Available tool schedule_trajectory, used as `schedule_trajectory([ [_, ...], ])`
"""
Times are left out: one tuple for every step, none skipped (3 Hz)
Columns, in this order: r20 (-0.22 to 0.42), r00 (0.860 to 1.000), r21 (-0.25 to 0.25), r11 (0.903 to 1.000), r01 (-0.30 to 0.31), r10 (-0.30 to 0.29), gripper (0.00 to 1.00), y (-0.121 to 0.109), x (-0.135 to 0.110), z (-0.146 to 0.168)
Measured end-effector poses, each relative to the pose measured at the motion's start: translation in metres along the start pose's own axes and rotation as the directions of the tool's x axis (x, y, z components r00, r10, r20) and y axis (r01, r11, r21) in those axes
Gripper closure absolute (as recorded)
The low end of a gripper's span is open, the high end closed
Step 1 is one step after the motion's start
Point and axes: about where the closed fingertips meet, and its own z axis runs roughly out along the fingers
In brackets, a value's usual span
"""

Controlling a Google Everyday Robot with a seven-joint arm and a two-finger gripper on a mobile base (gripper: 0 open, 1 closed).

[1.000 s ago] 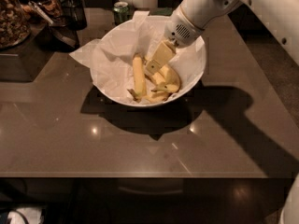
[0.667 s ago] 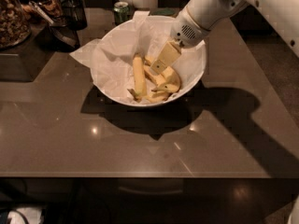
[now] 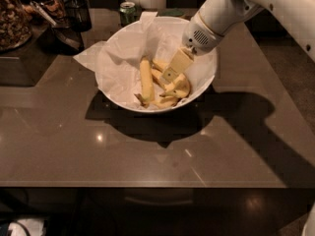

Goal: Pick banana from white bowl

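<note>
Gripper (image 3: 168,75): lowered inside the white bowl (image 3: 205,77), right of centre, on a white arm reaching in from the upper right.
Grip state: cannot tell from here whether it is open or closed.
Banana (image 3: 183,85): lies in the bowl on the crumpled paper (image 3: 120,58), curved, just beside and below-right of the gripper tip; contact uncertain.
Other fruit: a straighter banana (image 3: 146,80) lies left of the gripper, apart from it.
Bowl position: on the brown table (image 3: 147,151), a green can (image 3: 128,12) behind it.
</note>
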Motion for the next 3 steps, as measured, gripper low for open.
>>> schedule_trajectory([
  [-0.029, 0.999, -0.019, 0.9996, -0.023, 0.022, 0.3, 0.006, 0.01, 0.001],
  [-0.049, 0.998, -0.034, 0.9987, -0.039, 0.038, 0.31, 0.009, 0.017, 0.003],
  [-0.073, 0.996, -0.048, 0.9973, -0.056, 0.053, 0.37, 0.008, 0.023, 0.009],
])
